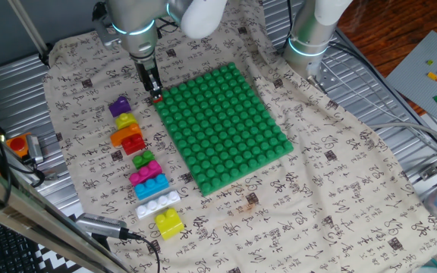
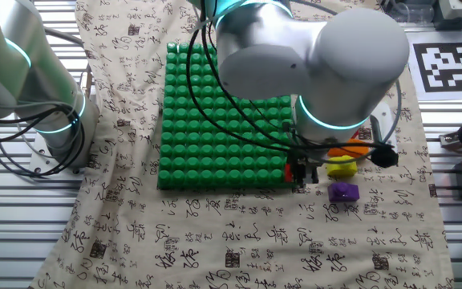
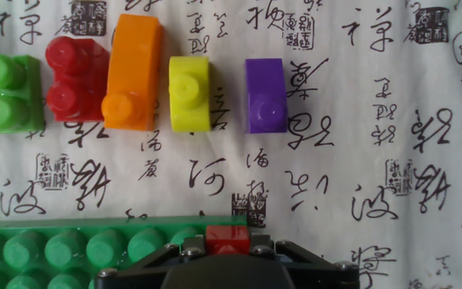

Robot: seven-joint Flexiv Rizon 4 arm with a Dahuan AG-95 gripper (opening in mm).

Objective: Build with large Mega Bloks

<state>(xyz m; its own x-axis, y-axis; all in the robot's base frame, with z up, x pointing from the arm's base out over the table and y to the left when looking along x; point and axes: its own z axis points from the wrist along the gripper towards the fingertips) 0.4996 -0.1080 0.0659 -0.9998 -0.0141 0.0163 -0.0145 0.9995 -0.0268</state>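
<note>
A small red brick (image 3: pixel 228 238) is clamped in the end effector (image 1: pixel 155 92) at the corner edge of the studded green baseplate (image 1: pixel 222 125). Open printed cloth (image 3: pixel 359 160) is left alongside — beyond it, chunky glossy bricks are lined up, purple (image 3: pixel 265 95) outermost.

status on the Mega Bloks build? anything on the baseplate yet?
Done: nothing seated elsewhere on the green baseplate; its studs look bare. In hand: the gripper holds a small red block at the baseplate's corner edge; whether it is pressed on, I cannot tell. Left: the row on the cloth, from the purple block down to the yellow block.
</note>
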